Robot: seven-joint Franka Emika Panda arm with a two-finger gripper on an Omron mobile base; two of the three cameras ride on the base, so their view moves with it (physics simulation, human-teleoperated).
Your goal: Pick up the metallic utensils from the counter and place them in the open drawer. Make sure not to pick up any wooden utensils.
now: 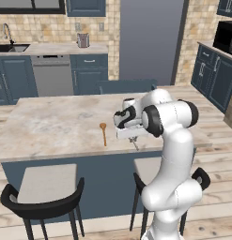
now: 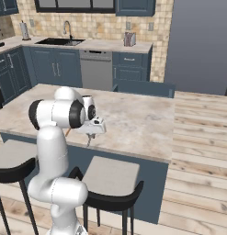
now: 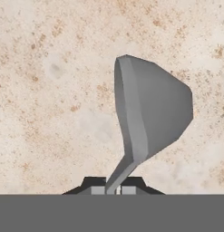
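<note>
My gripper point(image 1: 133, 139) hangs just above the front part of the beige marbled counter point(image 1: 51, 122), shut on a grey metallic utensil point(image 1: 135, 145). In the hand view the utensil's thin neck sits between the fingertips point(image 3: 96, 190) and its broad grey end point(image 3: 152, 113) points down over the stone. From the right side the gripper point(image 2: 90, 136) and the dangling utensil point(image 2: 89, 140) stand near the counter point(image 2: 133, 119) front edge. The orange-brown wooden spoon point(image 1: 104, 133) lies flat on the counter, left of the gripper. The open drawer point(image 1: 124, 86) juts out past the counter's far edge point(image 2: 144, 88).
Two black-framed stools point(image 1: 44, 187) point(image 1: 146, 166) stand in front of the counter beside the arm's base. A wall counter with sink point(image 1: 11, 47), dishwasher point(image 1: 52, 75) and a metal canister point(image 1: 83, 40) runs along the back; a grey fridge point(image 1: 150, 37) stands beside it.
</note>
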